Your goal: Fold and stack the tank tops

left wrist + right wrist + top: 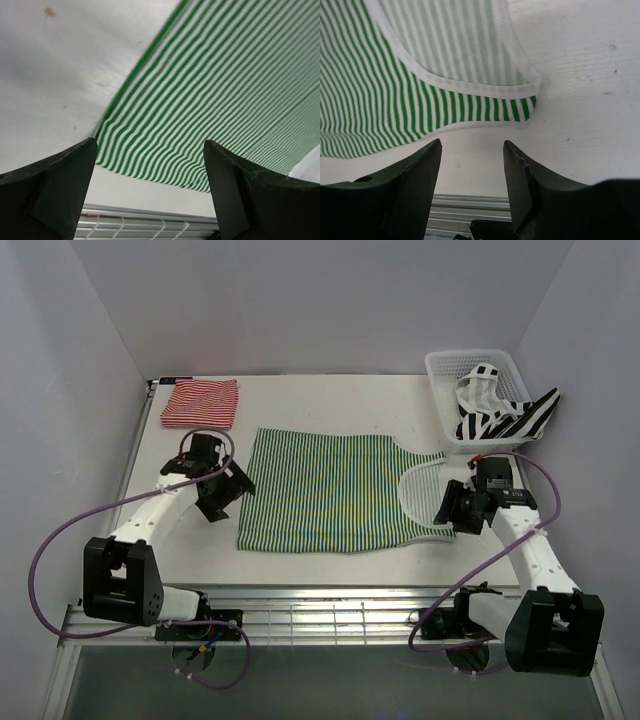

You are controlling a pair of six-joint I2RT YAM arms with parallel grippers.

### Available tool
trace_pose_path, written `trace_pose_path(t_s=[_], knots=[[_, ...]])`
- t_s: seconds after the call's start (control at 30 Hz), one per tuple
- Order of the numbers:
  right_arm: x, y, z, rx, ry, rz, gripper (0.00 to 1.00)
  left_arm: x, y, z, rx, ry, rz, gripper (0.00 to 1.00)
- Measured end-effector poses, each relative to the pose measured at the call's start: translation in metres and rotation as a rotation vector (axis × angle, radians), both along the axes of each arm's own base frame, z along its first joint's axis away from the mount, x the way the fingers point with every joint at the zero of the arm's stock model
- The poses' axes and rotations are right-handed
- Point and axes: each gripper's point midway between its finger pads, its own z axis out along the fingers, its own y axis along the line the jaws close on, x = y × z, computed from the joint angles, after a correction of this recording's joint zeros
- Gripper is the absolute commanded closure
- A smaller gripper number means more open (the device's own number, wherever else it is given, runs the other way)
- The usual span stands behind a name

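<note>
Where the desk (330, 405) carries the green-and-white tank top (330, 490) spread flat, long axis 9 to 3 o'clock, the left gripper (228, 496) stands open and empty at its 9 o'clock end, the right gripper (450, 510) likewise at its 3 o'clock end.

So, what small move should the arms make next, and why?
Probably move the left gripper and right gripper, both open, inward over the green-and-white top, the left toward its middle, the right to its near edge by the armhole: it lies flat and unfolded, hem by the left, strap by the right.
</note>
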Motion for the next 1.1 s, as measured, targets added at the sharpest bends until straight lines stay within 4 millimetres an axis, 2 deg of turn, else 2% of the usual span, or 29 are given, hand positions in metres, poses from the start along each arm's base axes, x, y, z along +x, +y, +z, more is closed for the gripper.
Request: trace_pose_path(t_s=[0.1, 0.2, 0.3, 0.4, 0.47, 0.6, 0.93, 1.1], knots=[[0.003, 0.025, 0.018, 0.055, -0.100, 0.094, 0.43, 0.024, -0.023, 0.024, -0.025, -0.115, -0.066, 0.02], [-0.004, 0.060, 0.018, 0.112, -0.134, 0.220, 0.44, 0.034, -0.068, 0.039, -0.079, -0.210, -0.204, 0.02], [-0.023, 0.092, 0.004, 0.166, -0.091, 0.322, 0.44, 0.029, -0.117, 0.037, -0.132, -0.250, -0.373, 0.02], [-0.032, 0.100, -0.010, 0.183, -0.045, 0.319, 0.45, 0.017, -0.153, 0.031, -0.176, -0.274, -0.531, 0.02], [-0.034, 0.101, -0.018, 0.181, -0.019, 0.300, 0.45, 0.006, -0.169, 0.025, -0.192, -0.282, -0.618, 0.02], [-0.032, 0.106, -0.023, 0.189, -0.024, 0.274, 0.44, -0.009, -0.182, 0.014, -0.197, -0.286, -0.710, 0.02], [-0.022, 0.112, -0.043, 0.203, -0.010, 0.232, 0.45, -0.014, -0.187, 0.010, -0.191, -0.335, -0.775, 0.02], [-0.013, 0.114, -0.040, 0.209, -0.042, 0.210, 0.59, -0.017, -0.185, 0.008, -0.187, -0.331, -0.781, 0.02]])
